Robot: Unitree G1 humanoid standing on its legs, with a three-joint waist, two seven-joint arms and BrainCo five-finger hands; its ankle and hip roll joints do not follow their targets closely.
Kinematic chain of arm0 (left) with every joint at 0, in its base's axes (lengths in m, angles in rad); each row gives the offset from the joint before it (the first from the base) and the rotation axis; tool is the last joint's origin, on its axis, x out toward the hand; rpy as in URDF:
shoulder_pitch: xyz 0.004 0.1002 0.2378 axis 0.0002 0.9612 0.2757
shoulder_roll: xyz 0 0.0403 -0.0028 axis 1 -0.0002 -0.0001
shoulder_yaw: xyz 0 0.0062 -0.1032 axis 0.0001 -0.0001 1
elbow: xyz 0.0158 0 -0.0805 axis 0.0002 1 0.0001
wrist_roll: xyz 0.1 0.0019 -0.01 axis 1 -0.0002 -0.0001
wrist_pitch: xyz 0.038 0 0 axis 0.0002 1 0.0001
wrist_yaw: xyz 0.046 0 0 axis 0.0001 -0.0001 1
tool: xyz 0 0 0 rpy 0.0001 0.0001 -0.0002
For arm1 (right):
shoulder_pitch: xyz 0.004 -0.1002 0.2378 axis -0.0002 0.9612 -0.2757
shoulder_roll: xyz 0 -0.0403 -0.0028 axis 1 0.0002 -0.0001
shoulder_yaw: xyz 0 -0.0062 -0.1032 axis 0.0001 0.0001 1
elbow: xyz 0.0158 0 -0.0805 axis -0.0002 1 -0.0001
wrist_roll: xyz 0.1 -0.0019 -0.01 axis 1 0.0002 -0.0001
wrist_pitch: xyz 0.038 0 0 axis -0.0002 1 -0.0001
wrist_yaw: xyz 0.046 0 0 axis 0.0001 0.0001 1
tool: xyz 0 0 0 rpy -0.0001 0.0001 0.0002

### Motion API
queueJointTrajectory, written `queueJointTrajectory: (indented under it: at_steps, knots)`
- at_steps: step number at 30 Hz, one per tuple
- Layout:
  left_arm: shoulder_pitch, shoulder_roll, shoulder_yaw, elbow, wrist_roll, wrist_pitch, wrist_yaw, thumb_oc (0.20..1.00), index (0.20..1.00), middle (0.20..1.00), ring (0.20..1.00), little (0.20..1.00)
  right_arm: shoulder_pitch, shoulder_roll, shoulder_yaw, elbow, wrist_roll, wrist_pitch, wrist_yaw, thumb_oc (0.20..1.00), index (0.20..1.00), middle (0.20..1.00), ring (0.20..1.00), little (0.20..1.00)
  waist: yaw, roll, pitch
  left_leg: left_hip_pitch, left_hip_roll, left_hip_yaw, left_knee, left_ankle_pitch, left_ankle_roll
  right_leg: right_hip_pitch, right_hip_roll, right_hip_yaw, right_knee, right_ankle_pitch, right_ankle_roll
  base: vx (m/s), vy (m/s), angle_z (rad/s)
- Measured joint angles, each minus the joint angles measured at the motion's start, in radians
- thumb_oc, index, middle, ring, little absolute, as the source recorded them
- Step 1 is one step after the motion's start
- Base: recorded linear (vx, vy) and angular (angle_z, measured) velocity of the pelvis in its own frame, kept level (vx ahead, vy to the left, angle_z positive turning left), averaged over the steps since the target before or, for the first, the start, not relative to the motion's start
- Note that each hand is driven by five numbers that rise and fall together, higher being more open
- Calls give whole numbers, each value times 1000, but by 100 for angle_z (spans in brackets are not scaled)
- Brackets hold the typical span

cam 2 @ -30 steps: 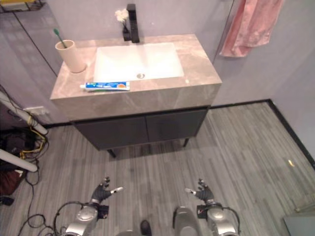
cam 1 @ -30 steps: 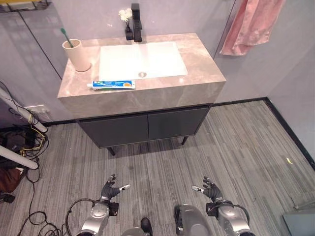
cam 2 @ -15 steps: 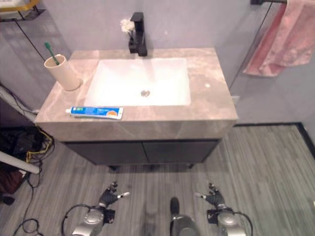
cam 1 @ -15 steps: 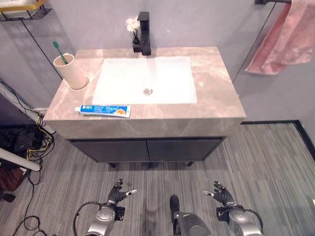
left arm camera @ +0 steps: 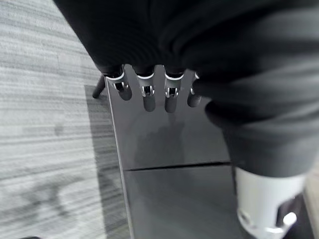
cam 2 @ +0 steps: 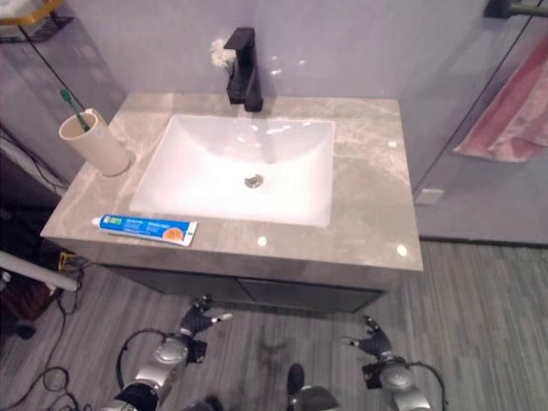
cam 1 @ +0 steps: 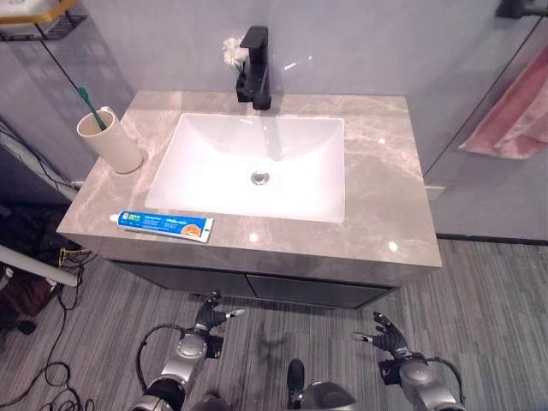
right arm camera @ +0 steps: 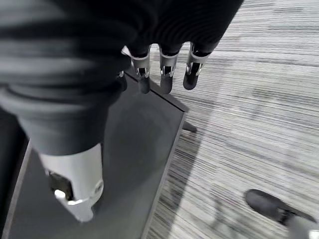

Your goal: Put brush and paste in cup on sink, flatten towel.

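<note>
Eye views: toothpaste on marble desk, brush in cup, pink towel. Wrist views: dark cabinet; left robot hand and right robot hand open, empty, above striped floor.

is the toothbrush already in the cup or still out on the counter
In the cup: the green toothbrush stands in the beige cup, while the toothpaste lies flat on the counter.

Bathroom, pretty clearly. White sink basin set in grey marble-look counter, black tap at back. Beige cup with green toothbrush on counter's left side, toothpaste tube lying near front edge. Pink towel hanging on wall at right. Dark cabinet under counter, grey striped floor.
</note>
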Motion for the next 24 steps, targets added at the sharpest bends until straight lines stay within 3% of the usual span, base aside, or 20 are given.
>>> queueJointTrajectory:
  at_steps: [1, 4, 5, 7, 8, 9, 10, 11, 13, 15, 16, 21, 22, 23, 24]
  knots:
    - [19, 6, 0, 37, 0, 0, 7, 1000, 1000, 1000, 1000, 1000, -5, -3, 35, 28, -44, 2, 0, 1000, 1000, 1000, 1000, 1000, 10, 5, 2, -9, 35, -74, -60, 26, -40, 13, 15, 54, 0, -6, 15, 450, 415, -117]
    - [24, -3, 6, 114, 1, -9, 15, 1000, 1000, 1000, 1000, 1000, 6, -8, 42, 82, -86, 1, 0, 1000, 1000, 1000, 1000, 1000, 6, 21, -3, -25, 92, -80, -62, 39, -42, 41, 8, 93, -1, -31, 57, 258, 234, -61]
    - [33, -6, 19, 130, 0, -5, 22, 1000, 1000, 1000, 1000, 1000, 3, -26, 67, 108, -103, 9, 4, 1000, 1000, 1000, 1000, 1000, 12, 32, -8, 4, 88, -94, -58, 47, -31, 51, 1, 132, 0, -24, 64, 192, 243, -81]
    - [56, -9, 16, 139, 7, -8, 22, 1000, 1000, 1000, 1000, 1000, 11, -44, 70, 111, -115, 7, 4, 1000, 1000, 1000, 1000, 1000, 12, 52, -15, 14, 59, -70, -60, 54, -19, 59, -23, 155, -1, -27, 96, 179, 258, -45]
    - [32, -19, 21, 195, 22, -6, 24, 1000, 1000, 1000, 1000, 1000, 33, -64, 66, 107, -115, 8, 3, 1000, 1000, 1000, 1000, 1000, 6, 83, -24, 14, 19, -56, -56, 91, 27, 76, -38, 146, 0, -40, 130, 143, 269, 19]
    - [30, -17, 23, 200, 23, -7, 33, 1000, 1000, 1000, 1000, 1000, 41, -60, 63, 115, -115, 8, 5, 1000, 1000, 1000, 1000, 1000, 7, 88, -28, 16, 5, -44, -55, 66, 40, 88, -52, 141, 0, -50, 156, 143, 270, 38]
    - [16, -6, 31, 215, 26, -7, 38, 1000, 1000, 1000, 1000, 1000, 47, -35, 62, 118, -114, 10, 3, 1000, 1000, 1000, 1000, 1000, 14, 52, -29, 22, -37, -50, -55, 73, 57, 96, -92, 135, 2, -50, 171, 87, 267, 29]
    - [11, 10, 40, 230, 30, -6, 39, 1000, 1000, 1000, 1000, 1000, 54, -12, 62, 116, -114, 5, 8, 1000, 1000, 1000, 1000, 1000, 29, 31, -28, 31, -88, -51, -55, 45, 82, 94, -143, 139, 28, -71, 204, 43, 172, 31]
    - [9, 28, 41, 233, 30, -4, 43, 1000, 1000, 1000, 1000, 1000, 42, 14, 55, 113, -114, 5, 8, 1000, 1000, 1000, 1000, 1000, 38, -1, -34, 34, -141, -54, -54, 29, 109, 90, -197, 141, 54, -79, 219, 22, 85, 21]
    - [26, 48, 37, 229, 30, -4, 47, 1000, 1000, 1000, 1000, 1000, 21, 31, 55, 103, -114, 4, 12, 1000, 1000, 1000, 1000, 1000, 49, 4, -30, 33, -181, -57, -53, 13, 134, 63, -241, 147, 97, -86, 241, 30, 307, 16]
    - [43, 61, 39, 226, 32, -4, 46, 1000, 1000, 1000, 1000, 1000, 5, 40, 53, 103, -115, 4, 15, 1000, 1000, 1000, 1000, 1000, 66, 3, -29, 32, -203, -56, -46, 3, 148, 64, -247, 139, 106, -63, 256, 28, 426, 11]
    - [107, 100, 4, 91, 107, -8, 34, 1000, 1000, 1000, 1000, 1000, -46, 35, 56, 55, -118, 7, 22, 1000, 1000, 1000, 1000, 1000, 99, 20, -14, 14, -234, -46, -45, -24, 179, -17, -291, 130, 227, -69, 262, -2, 212, -1]
    - [141, 131, 7, 27, 119, -8, 27, 1000, 1000, 1000, 1000, 1000, -55, 36, 61, 51, -120, 9, 22, 1000, 1000, 1000, 1000, 1000, 117, 17, -11, 16, -235, -29, -54, -13, 193, -30, -297, 81, 241, -60, 262, 44, 182, -40]
    - [206, 186, 8, -91, 120, -9, 12, 1000, 1000, 1000, 1000, 1000, -60, 31, 65, 49, -124, 9, 26, 1000, 1000, 1000, 1000, 1000, 150, 8, -6, 24, -228, -9, -54, -16, 197, -38, -296, -9, 243, -37, 250, 43, 163, -38]
    - [234, 208, 6, -145, 125, -10, 3, 1000, 1000, 1000, 1000, 1000, -45, 13, 65, 37, -125, 9, 28, 1000, 1000, 1000, 1000, 1000, 145, 18, 3, 38, -227, -27, -56, -22, 214, -60, -293, -21, 306, -34, 248, 13, 70, -24]
